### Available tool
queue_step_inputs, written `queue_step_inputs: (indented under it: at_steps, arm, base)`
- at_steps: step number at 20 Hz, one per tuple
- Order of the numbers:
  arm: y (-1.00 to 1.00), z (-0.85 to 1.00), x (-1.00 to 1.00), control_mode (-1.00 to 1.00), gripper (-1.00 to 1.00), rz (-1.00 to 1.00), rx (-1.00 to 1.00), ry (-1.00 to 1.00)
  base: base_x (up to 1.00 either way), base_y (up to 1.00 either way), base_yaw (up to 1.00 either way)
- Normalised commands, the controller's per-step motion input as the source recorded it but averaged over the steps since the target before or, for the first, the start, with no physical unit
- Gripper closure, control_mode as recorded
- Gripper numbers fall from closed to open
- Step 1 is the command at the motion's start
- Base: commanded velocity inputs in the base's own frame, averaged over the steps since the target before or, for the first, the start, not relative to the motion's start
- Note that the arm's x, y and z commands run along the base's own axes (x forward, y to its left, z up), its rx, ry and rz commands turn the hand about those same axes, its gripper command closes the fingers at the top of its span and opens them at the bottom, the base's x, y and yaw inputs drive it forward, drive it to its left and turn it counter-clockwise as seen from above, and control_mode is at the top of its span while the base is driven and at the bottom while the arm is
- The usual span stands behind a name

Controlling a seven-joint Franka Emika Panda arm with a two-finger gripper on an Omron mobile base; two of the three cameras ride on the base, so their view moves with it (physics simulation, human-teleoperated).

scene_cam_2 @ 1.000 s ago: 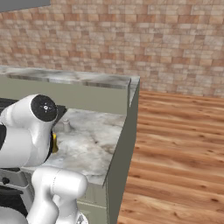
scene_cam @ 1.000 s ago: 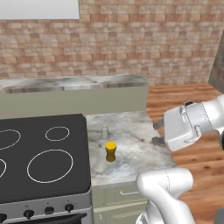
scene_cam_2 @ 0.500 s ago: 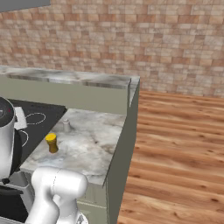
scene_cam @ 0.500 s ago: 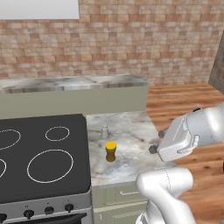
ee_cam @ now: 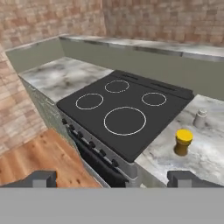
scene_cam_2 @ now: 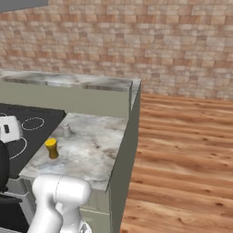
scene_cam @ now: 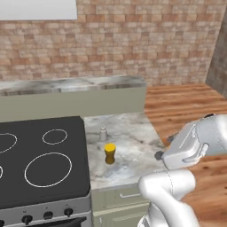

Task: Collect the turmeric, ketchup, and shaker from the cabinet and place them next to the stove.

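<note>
**Two down beside the stove, ketchup yet to come**

Biggest thing in play first: the stove (scene_cam: 42, 159), that flat black glass top with its white burner rings, sits on the left of the left base view and stretches right across the middle of the hand view, knobs lined along its grey front edge. Right alongside it runs the marble tabletop (scene_cam: 128, 137), a pale veined slab bounded at the back by a raised olive-beige ledge (scene_cam: 88, 99), with the brick wall (scene_cam: 133, 40) beyond and wooden floor (scene_cam_2: 182, 145) off to the side.

Now the arm: its white bulk hangs low over the floor side of the tabletop, off to the right in the left base view. The gripper (ee_cam: 113, 178) looks back across the stove from well above it, its two dark tips standing wide apart at the bottom of the hand view, nothing between them. Empty-handed, then.

And the small stuff! The turmeric (scene_cam: 110, 153), yellow lid on top, stands upright on the tabletop just beside the stove's right edge. The shaker (scene_cam: 103, 133), little and pale grey, stands upright a touch further back, near the turmeric but not touching it.

So by my reading two of three are delivered. No red bottle in sight on this tabletop, and the cabinet isn't in frame either. The next move calls for a trip to that cabinet, jaws wide, to close on the slim ketchup bottle and bring it here.
</note>
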Motion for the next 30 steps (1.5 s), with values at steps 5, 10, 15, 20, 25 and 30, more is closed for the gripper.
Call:
queue_step_inputs:
  at_steps: [5,10,15,20,25,30]
  arm:
    - [0.00,0.00,0.00,1.00,-1.00,0.00,0.00,0.00]
    - [0.00,0.00,0.00,1.00,-1.00,0.00,0.00,0.00]
    - [0.00,0.00,0.00,1.00,-1.00,0.00,0.00,0.00]
    - [0.00,0.00,0.00,1.00,-1.00,0.00,0.00,0.00]
    - [0.00,0.00,0.00,1.00,-1.00,0.00,0.00,0.00]
    - [0.00,0.00,0.00,1.00,-1.00,0.00,0.00,0.00]
  base:
    - [-0.46,0.00,-0.59]
    - [-0.24,-0.09,-0.60]
    - [0.00,-0.65,-0.50]
    - [0.17,-0.99,-0.30]
    - [0.34,-1.00,-0.18]
    - [0.47,-1.00,-0.16]
